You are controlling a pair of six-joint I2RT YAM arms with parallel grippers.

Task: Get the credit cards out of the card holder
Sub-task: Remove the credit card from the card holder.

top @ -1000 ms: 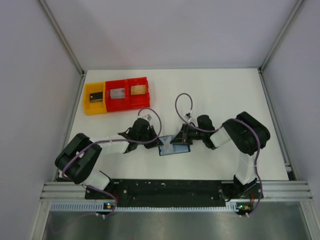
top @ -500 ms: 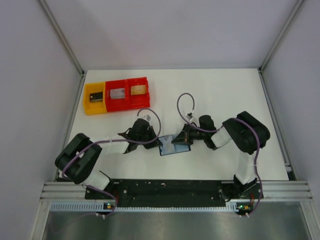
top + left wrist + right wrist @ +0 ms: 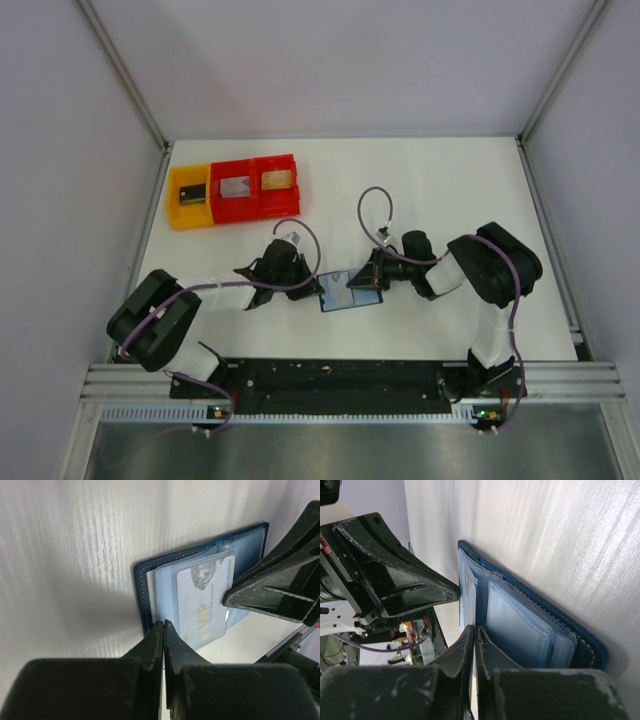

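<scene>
Spread open near the front middle of the table, well apart from walls and edges, with room on every side: the card holder. Flanked by both arms: left gripper pressed shut at its left edge, right gripper shut too, tips at the clear sleeves, perhaps pinching one. Tucked in a sleeve, a white VIP card. Far left, a yellow bin and red bins, each with a small item.
</scene>
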